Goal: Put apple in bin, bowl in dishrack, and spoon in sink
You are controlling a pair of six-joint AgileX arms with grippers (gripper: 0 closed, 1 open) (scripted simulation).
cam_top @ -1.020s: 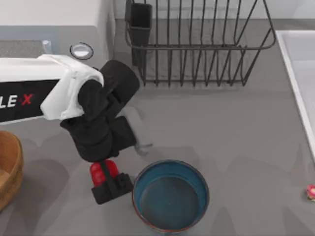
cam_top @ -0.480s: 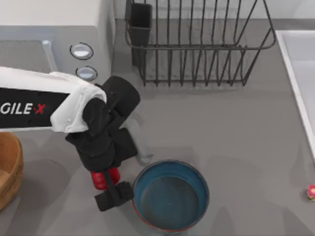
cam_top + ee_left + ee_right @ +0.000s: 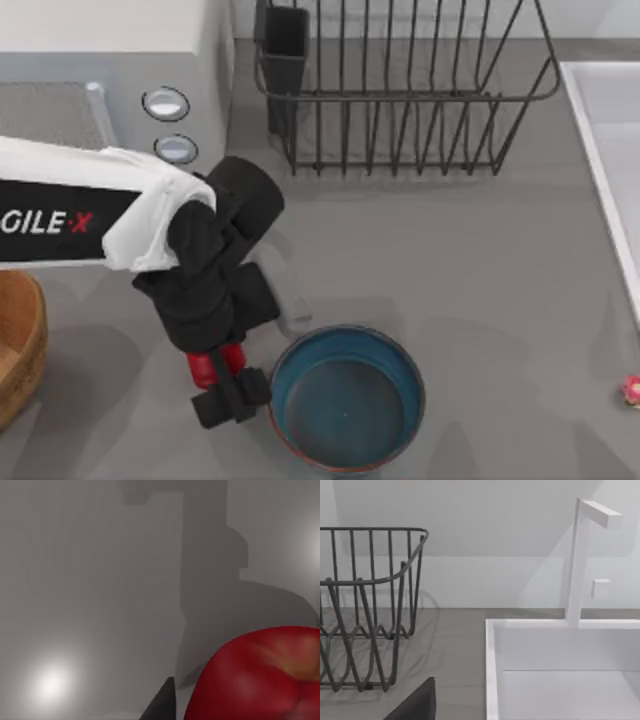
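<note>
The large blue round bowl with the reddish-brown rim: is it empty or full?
Empty. The top view shows the bowl upright, its bare blue inside holding nothing.

Top view: apple point(image 3: 214, 362) mostly hidden under the left gripper point(image 3: 222, 372); only a red sliver shows between the black wrist housing and the fingertip block. Finger contact with the apple cannot be made out.

Bin point(image 3: 18, 350) cut by the frame edge at 9 o'clock; only its right-hand arc is seen. Sink point(image 3: 600, 150) cut at 3 o'clock, only the rim and a strip of basin showing. Spoon point(image 3: 632, 389) clipped at the edge near 4 o'clock, too small to tell its shape. Bowl point(image 3: 346, 396): rim uncut, close to the edge at 6 o'clock. Dishrack point(image 3: 405, 90) top cut at 12 o'clock.

Left wrist view: apple cut off at the corner, blurred.
</note>
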